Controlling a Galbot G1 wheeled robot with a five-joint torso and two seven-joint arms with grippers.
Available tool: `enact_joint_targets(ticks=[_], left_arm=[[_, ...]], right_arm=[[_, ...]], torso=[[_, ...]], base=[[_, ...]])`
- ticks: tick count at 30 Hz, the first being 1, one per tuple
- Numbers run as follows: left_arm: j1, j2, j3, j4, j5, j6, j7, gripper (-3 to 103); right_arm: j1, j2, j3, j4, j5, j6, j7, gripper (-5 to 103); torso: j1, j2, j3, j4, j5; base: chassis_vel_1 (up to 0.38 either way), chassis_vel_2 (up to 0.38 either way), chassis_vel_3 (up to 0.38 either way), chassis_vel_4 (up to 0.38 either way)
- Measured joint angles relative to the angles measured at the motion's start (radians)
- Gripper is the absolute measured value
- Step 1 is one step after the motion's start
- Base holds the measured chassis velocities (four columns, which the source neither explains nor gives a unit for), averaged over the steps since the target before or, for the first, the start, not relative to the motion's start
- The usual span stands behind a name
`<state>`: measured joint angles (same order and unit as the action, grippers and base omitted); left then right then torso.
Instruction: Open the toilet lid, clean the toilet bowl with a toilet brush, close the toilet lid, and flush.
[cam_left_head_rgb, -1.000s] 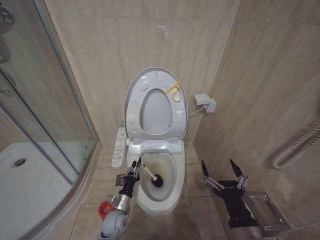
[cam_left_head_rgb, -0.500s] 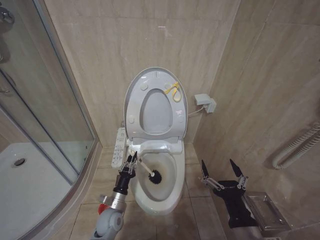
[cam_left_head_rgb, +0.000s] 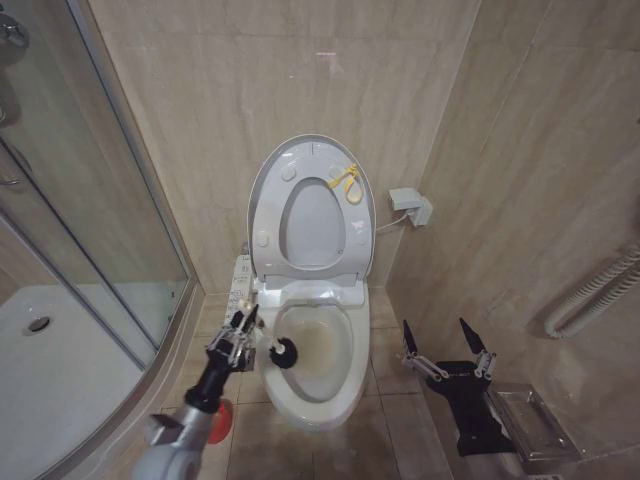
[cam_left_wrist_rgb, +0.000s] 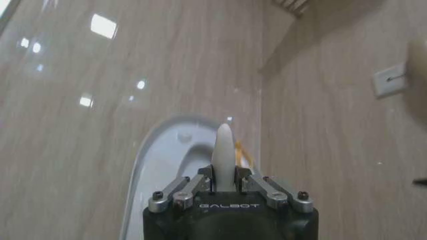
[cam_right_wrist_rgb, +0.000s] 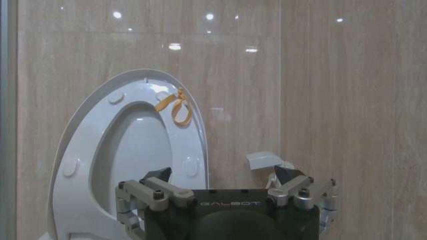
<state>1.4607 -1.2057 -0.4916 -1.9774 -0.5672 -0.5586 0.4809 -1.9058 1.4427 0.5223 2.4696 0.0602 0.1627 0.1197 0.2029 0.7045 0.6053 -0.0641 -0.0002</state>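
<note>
Since the earlier frame the left gripper (cam_left_head_rgb: 240, 338) had drawn toward the lower left of the head view, off the bowl's middle to its left rim, and the toilet brush (cam_left_head_rgb: 276, 351) had gone with it. Its jaws were clamped on the white handle, the dark bristle head held above the left rim of the stained toilet bowl (cam_left_head_rgb: 332, 352). The toilet lid (cam_left_head_rgb: 272, 190) stood upright against the wall at the frame's centre, yellow strap at its upper right. The right gripper (cam_left_head_rgb: 444, 340) hung at lower right beside the toilet, jaws spread wide.
</note>
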Motion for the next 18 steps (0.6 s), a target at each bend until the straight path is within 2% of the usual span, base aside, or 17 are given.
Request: enact_joint_targets(ticks=[5, 7, 9, 15, 17, 18], left_arm=[[0.055, 0.021, -0.047, -0.082, -0.012, -0.001, -0.009, 21], [0.121, 0.026, -0.084, -0.174, -0.016, 0.008, -0.051, 21], [0.176, 0.000, -0.113, -0.236, -0.005, 0.010, -0.096, 21], [0.268, -0.059, -0.179, -0.320, 0.060, -0.005, -0.161, 21], [0.309, -0.075, -0.225, -0.355, 0.081, -0.025, -0.221, 21], [0.309, -0.075, -0.225, -0.355, 0.081, -0.025, -0.221, 21]], right_arm=[[0.000, 0.000, 0.000, 0.000, 0.000, 0.000, 0.000, 100], [0.000, 0.000, 0.000, 0.000, 0.000, 0.000, 0.000, 100], [0.000, 0.000, 0.000, 0.000, 0.000, 0.000, 0.000, 100], [0.000, 0.000, 0.000, 0.000, 0.000, 0.000, 0.000, 100], [0.000, 0.000, 0.000, 0.000, 0.000, 0.000, 0.000, 100], [0.000, 0.000, 0.000, 0.000, 0.000, 0.000, 0.000, 100]], torso=[[0.000, 0.000, 0.000, -0.0001, 0.0000], [0.000, 0.000, 0.000, 0.0000, 0.0003], [0.000, 0.000, 0.000, 0.0000, 0.0001], [0.000, 0.000, 0.000, 0.0001, 0.0001], [0.000, 0.000, 0.000, 0.0000, 0.0003], [0.000, 0.000, 0.000, 0.0000, 0.0003]], base=[[0.000, 0.000, 0.000, 0.000], [0.000, 0.000, 0.000, 0.000], [0.000, 0.000, 0.000, 0.000], [0.000, 0.000, 0.000, 0.000], [0.000, 0.000, 0.000, 0.000], [0.000, 0.000, 0.000, 0.000]])
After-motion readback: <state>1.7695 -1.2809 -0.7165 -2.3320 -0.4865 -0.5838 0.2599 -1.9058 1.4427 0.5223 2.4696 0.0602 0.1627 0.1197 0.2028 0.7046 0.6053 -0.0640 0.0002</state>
